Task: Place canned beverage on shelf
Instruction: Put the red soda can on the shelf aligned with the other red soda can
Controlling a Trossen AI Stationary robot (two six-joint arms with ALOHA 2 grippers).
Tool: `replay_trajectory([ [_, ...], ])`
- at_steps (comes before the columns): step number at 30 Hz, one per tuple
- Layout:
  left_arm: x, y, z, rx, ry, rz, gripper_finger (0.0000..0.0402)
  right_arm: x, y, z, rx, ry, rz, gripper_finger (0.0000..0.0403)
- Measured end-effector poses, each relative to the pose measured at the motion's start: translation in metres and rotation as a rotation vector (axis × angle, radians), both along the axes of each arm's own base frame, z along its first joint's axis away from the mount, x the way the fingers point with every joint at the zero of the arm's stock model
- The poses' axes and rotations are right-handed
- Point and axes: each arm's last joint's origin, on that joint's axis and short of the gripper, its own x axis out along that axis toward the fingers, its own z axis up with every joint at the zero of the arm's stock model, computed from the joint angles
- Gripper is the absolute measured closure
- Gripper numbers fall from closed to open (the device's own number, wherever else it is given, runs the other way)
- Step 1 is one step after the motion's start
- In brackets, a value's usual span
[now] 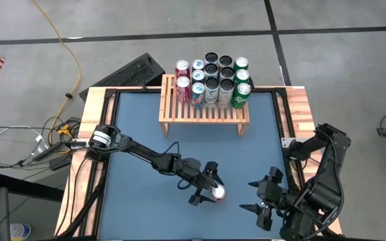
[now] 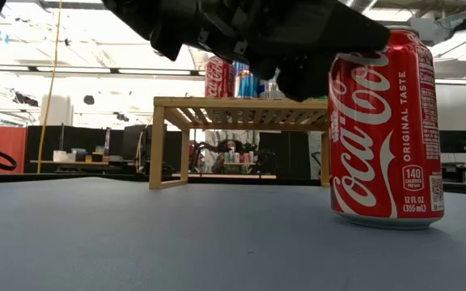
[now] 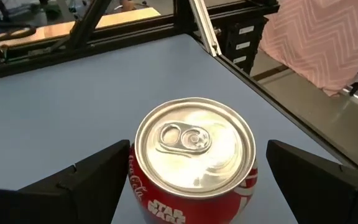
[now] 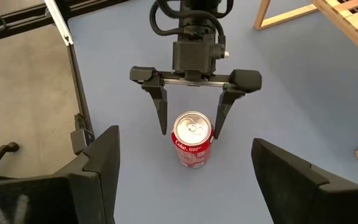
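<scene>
A red cola can (image 4: 192, 152) stands upright on its base on the blue table top, near the table's front, right of centre. My left gripper (image 4: 189, 130) is open, one finger on either side of the can's upper part, apart from it. The can (image 3: 194, 143) shows its silver top between those fingers. The light-wood shelf (image 1: 203, 112) stands on its legs at the table's far side, centre. My right gripper (image 1: 256, 195) hangs open and raised at the near right, with nothing between its fingers.
Several cans (image 1: 213, 82), red, blue, dark and green, stand in rows on the shelf's far half; its near slats (image 1: 203, 115) are bare. A wooden border (image 1: 299, 110) frames the table. A large black box and cables lie on the floor beyond the far left.
</scene>
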Motion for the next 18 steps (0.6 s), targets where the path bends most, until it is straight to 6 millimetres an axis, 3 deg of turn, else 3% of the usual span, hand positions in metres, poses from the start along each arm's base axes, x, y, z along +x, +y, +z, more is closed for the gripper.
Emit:
replay_trajectory([
  [9, 0.003, -0.002, 0.002, -0.022, -0.016, -0.025, 0.004, 0.0, 0.0, 0.0, 0.003, -0.002, 0.0, 0.0117],
  [18, 0.002, -0.006, -0.012, 0.0, 0.039, -0.024, 0.006, 0.001, 0.001, 0.0, 0.023, -0.01, -0.011, 0.0117],
])
